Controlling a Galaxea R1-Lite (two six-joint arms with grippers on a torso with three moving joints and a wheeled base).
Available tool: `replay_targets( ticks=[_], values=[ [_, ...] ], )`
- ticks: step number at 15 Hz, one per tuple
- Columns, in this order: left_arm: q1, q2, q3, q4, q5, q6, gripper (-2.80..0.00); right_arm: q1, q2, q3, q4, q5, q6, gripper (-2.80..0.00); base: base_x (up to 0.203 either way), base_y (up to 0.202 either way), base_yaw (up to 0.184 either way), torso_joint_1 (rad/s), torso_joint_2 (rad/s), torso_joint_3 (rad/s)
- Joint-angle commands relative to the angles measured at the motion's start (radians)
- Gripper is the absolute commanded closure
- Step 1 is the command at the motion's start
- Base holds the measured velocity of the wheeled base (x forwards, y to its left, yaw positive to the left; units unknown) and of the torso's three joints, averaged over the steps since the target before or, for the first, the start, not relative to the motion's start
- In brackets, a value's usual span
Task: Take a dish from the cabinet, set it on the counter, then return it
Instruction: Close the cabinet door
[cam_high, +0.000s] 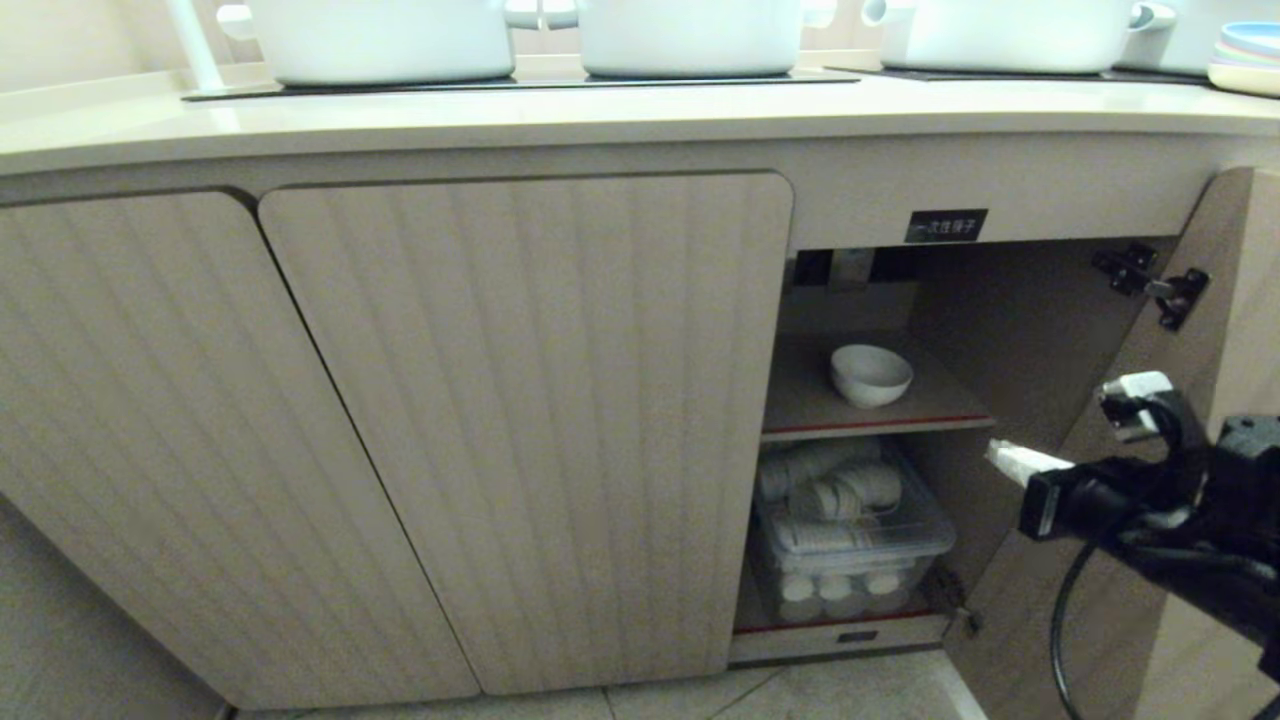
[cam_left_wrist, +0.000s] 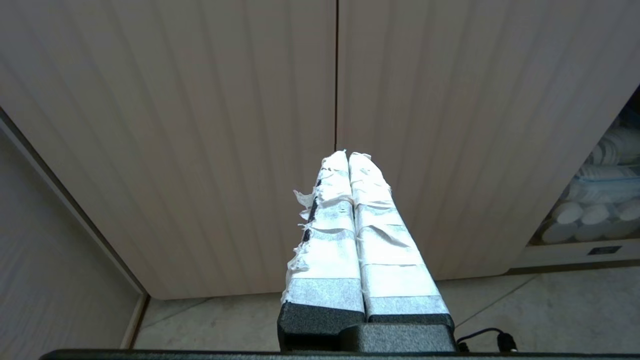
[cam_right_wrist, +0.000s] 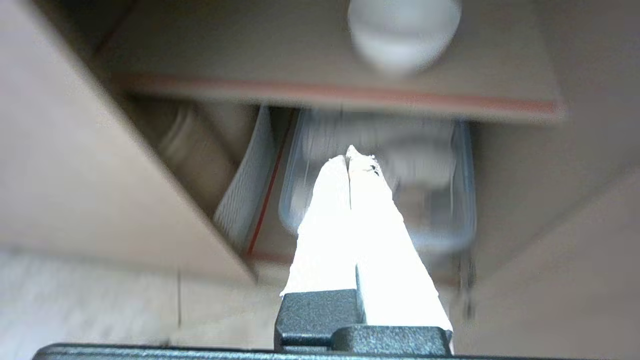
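Observation:
The dish (cam_high: 870, 374), a small white bowl, stands on the red-edged upper shelf inside the open compartment of the cabinet (cam_high: 520, 420). In the right wrist view the dish (cam_right_wrist: 404, 32) shows blurred on that shelf. My right gripper (cam_high: 993, 452) is shut with nothing in it, level in front of the opening, to the right of the dish and a little lower. Its taped fingers (cam_right_wrist: 348, 156) point at the box below the shelf. My left gripper (cam_left_wrist: 348, 154) is shut and empty, facing the closed fluted doors. The counter (cam_high: 600, 115) runs along the top.
The compartment's door (cam_high: 1160, 560) hangs open at the right, close beside my right arm. A clear plastic box (cam_high: 850, 540) of white cups fills the lower shelf. Large white pots (cam_high: 690, 35) stand on the cooktop, and stacked pastel plates (cam_high: 1245, 60) sit at the far right.

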Motion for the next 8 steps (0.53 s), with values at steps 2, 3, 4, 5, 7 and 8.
replay_targets(
  ticks=[2,3,4,5,7,8],
  values=[
    [0.0,0.0,0.0,0.0,0.0,0.0,0.0,0.001,-0.118,0.142,-0.01,0.006,-0.006,0.0,0.0,0.0,0.0,0.0,0.0,0.0],
    [0.0,0.0,0.0,0.0,0.0,0.0,0.0,0.001,-0.168,0.189,-0.006,0.007,-0.003,0.0,0.0,0.0,0.0,0.0,0.0,0.0],
    [0.0,0.0,0.0,0.0,0.0,0.0,0.0,0.001,-0.216,0.216,0.001,0.008,0.0,0.0,0.0,0.0,0.0,0.0,0.0,0.0],
    [0.0,0.0,0.0,0.0,0.0,0.0,0.0,0.001,-0.262,0.241,0.012,0.012,0.003,0.0,0.0,0.0,0.0,0.0,0.0,0.0],
    [0.0,0.0,0.0,-0.001,0.0,0.0,0.0,0.001,-0.355,0.266,0.07,0.022,0.003,0.0,0.0,0.0,0.0,0.0,0.0,0.0],
    [0.0,0.0,0.0,0.0,0.0,0.0,0.0,0.001,-0.408,0.27,0.125,0.025,0.001,0.0,0.0,0.0,0.0,0.0,0.0,0.0]
  ],
)
